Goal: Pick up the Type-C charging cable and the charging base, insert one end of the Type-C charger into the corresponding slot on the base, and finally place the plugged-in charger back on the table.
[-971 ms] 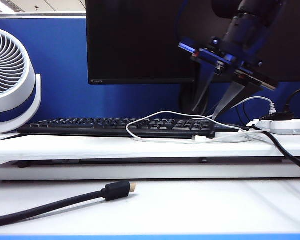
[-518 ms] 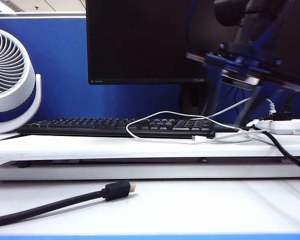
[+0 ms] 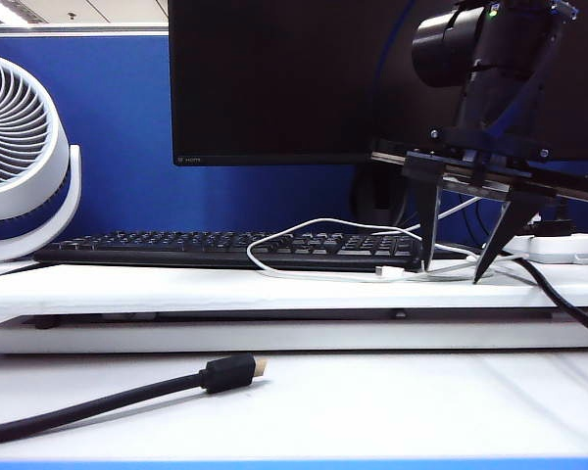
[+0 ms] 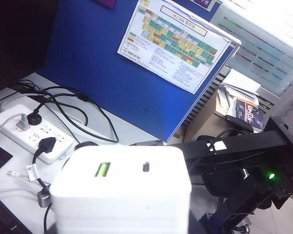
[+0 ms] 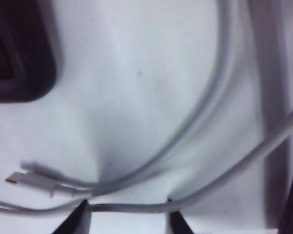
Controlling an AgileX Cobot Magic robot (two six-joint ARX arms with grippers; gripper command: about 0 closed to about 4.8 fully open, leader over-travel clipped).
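Blue partition panels back the white desk (image 3: 294,401), where a keyboard (image 3: 225,247) and a monitor (image 3: 274,78) sit on the raised shelf. We judge the step in hand to be picking up the white cable (image 3: 323,230). Our right gripper (image 3: 456,271) points down with its fingers (image 5: 78,219) spread, tips at the shelf surface, and a strand of the cable (image 5: 132,207) runs between them; the small white plug (image 5: 31,179) lies just beside one fingertip. Next, we think, those fingers must close on the strand near the plug. Our left gripper appears to be carrying the white charger block (image 4: 122,190), though its fingers are hidden beneath it, so we cannot tell their state. The block's dark slot (image 4: 146,166) is empty, beside the green port (image 4: 102,169). No containers show.
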